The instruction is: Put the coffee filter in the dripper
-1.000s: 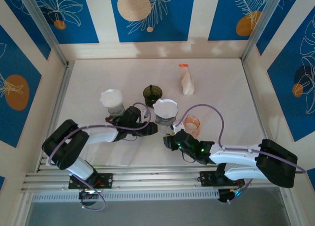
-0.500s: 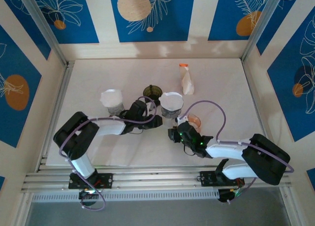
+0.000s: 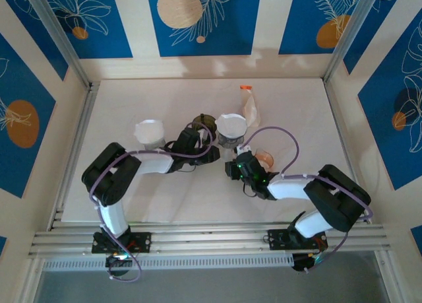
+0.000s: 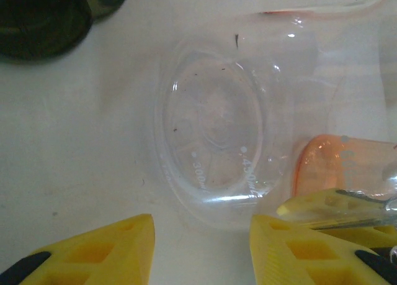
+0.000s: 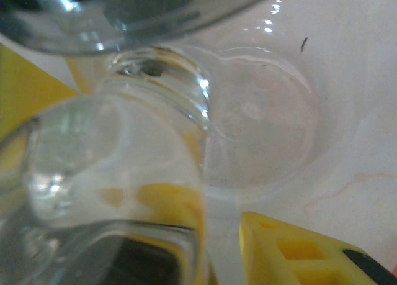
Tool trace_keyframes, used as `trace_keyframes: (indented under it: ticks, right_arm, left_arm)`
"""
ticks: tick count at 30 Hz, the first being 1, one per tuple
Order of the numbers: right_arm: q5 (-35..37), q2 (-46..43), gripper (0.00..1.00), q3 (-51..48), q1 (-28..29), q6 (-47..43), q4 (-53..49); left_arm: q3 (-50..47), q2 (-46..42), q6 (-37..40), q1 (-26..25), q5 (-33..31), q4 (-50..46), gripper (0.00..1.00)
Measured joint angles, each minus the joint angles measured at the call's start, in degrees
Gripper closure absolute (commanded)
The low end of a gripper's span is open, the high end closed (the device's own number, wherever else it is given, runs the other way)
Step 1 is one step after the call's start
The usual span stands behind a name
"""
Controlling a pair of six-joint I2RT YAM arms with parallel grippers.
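Observation:
A white paper coffee filter [image 3: 231,124] sits in the top of a clear glass dripper and carafe [image 3: 229,139] at mid-table. My left gripper [image 3: 212,152] is just left of it. Its yellow fingers [image 4: 105,248] stand open on the bare table, with the carafe wall [image 4: 214,130] just beyond their tips. My right gripper [image 3: 237,160] is at the carafe's near right. A curved glass handle [image 5: 124,161] lies between its jaws and covers the left finger. A gap shows beside the right finger [image 5: 298,254].
A second white filter [image 3: 150,131] rests on a glass stand to the left. A dark green cup [image 3: 203,123] stands behind the left gripper. An orange translucent cup [image 3: 265,159] sits by the right gripper. A white pouch with an orange cap [image 3: 249,108] lies farther back.
The carafe with its filter has moved away from the arms and slightly right. Both grippers have moved the same way beside it. The right jaws have narrowed.

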Motion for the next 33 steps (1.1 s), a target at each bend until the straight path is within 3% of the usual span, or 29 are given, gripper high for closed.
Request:
trace_keyframes:
  ticks: [17, 23, 33]
  right_arm:
    - [-3.0, 7.7, 0.61, 6.4, -5.5, -0.5, 2.2]
    - [-3.1, 7.7, 0.61, 7.2, -6.1, -0.4, 1.8]
    - [-3.3, 2.6, 0.51, 7.0, -3.5, 0.7, -2.1]
  left_arm:
    - [6.4, 4.3, 0.2, 2.7, -0.1, -1.2, 0.56]
    - [8.1, 5.5, 0.2, 2.8, -0.1, -1.7, 0.55]
    - [6.4, 4.5, 0.0, 2.8, -0.1, -1.6, 0.5]
